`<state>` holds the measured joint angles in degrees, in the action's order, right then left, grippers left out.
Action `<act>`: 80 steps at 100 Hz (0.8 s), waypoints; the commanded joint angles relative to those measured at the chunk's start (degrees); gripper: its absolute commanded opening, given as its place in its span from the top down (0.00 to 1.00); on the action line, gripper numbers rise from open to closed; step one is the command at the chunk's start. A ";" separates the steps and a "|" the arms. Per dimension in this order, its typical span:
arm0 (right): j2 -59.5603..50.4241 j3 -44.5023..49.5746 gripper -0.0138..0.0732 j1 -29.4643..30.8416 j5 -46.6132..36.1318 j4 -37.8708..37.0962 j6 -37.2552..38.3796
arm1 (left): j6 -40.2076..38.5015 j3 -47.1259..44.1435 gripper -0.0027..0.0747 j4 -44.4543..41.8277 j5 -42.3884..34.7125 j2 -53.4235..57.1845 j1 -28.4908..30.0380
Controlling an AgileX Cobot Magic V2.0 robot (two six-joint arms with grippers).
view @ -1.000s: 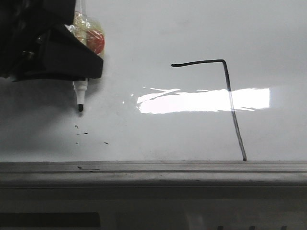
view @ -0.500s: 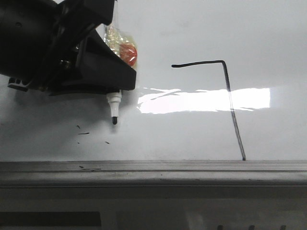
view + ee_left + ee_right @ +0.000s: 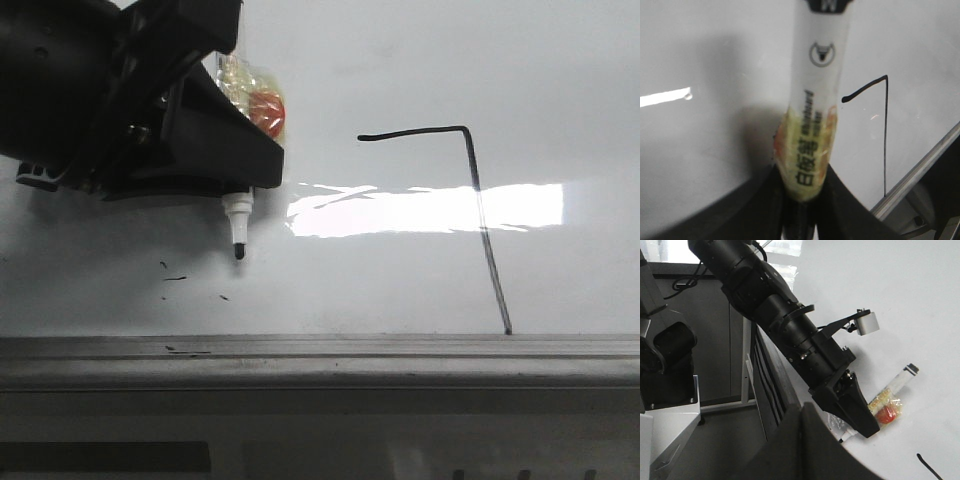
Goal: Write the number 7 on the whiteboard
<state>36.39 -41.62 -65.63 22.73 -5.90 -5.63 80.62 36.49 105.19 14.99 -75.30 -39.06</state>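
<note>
The number 7 [image 3: 478, 200] is drawn in thin black line on the right half of the whiteboard [image 3: 400, 60], its downstroke reaching the grey ledge [image 3: 320, 350]. My left gripper [image 3: 240, 180] is at the upper left of the board, shut on a white marker [image 3: 237, 215] whose black tip points down, well left of the 7. Whether the tip touches the board cannot be told. In the left wrist view the marker [image 3: 815, 125] stands between the black fingers [image 3: 850, 205], with the 7 [image 3: 885, 130] beyond it. My right gripper [image 3: 802, 412] is shut and empty, off the board's edge.
Small black specks [image 3: 175, 278] mark the board below the left gripper, and a bright glare band [image 3: 420, 210] crosses the 7's downstroke. The right wrist view shows the left arm [image 3: 785, 335] over the board and a dark stand [image 3: 670, 365] beside it.
The left gripper carried the marker to the right and slightly down a second ago, then held still. The 7 is unchanged.
</note>
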 commanded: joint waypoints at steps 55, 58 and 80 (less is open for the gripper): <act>-0.01 -1.77 0.91 0.50 -3.72 1.31 -0.20 | -0.17 0.41 0.24 2.04 -8.97 -0.13 1.36; -0.30 -1.77 0.91 0.50 -3.16 0.97 -0.20 | -0.17 0.41 0.24 2.04 -7.10 0.73 1.36; -6.67 -1.77 0.91 0.50 4.99 -0.48 -0.20 | -0.17 -1.10 0.27 -1.16 -1.12 12.77 1.36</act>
<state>32.64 -41.62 -65.63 28.82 -5.11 -5.63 80.62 35.15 104.29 16.99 -68.10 -38.40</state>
